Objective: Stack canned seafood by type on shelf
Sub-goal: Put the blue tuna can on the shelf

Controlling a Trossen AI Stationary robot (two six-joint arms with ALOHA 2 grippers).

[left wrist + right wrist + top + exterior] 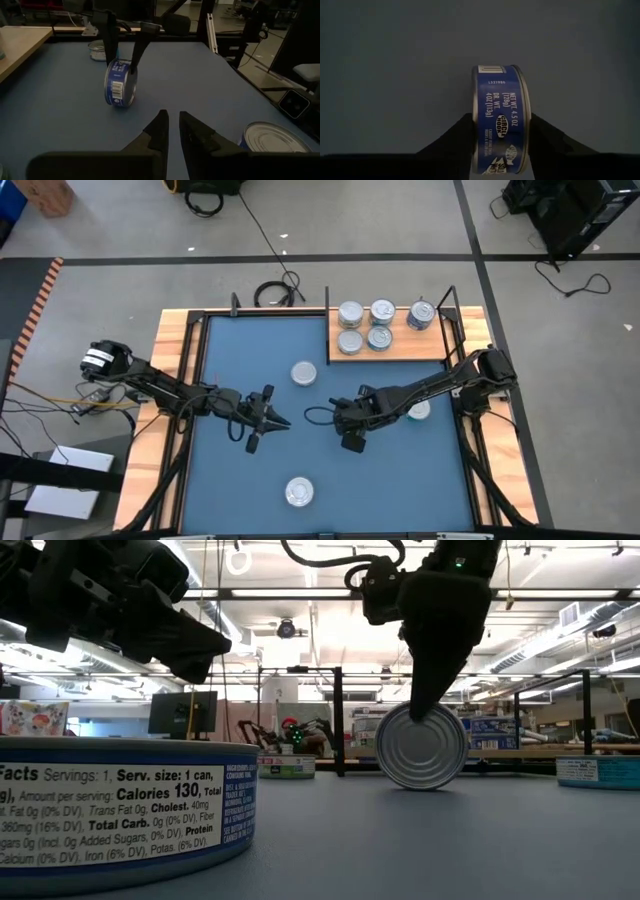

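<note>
One tin of the canned seafood (120, 84) stands on its edge on the blue mat (250, 470), its silver face (420, 755) toward the near edge. My right gripper (345, 425) comes down over it, shut on it. My left gripper (278, 420) waits a little to the tin's left above the mat, its fingers (160, 127) a narrow gap apart and holding nothing. The shelf (400, 348), a light wooden board at the far right, bears several tins (365, 325) lying flat on their bases. My right gripper pinches the upright tin between its two fingers (140, 47), one on each flat face (412, 725), near the top of the tin. The fingers point steeply down from above. The blue label wall (501, 120) shows between them, and the tin's lower edge rests on the mat.
Three more tins lie flat on the mat: one at the middle far side (304, 373), one near the front edge (298, 493), one under my right arm (420, 410). A black frame (455, 310) stands at the shelf's right end.
</note>
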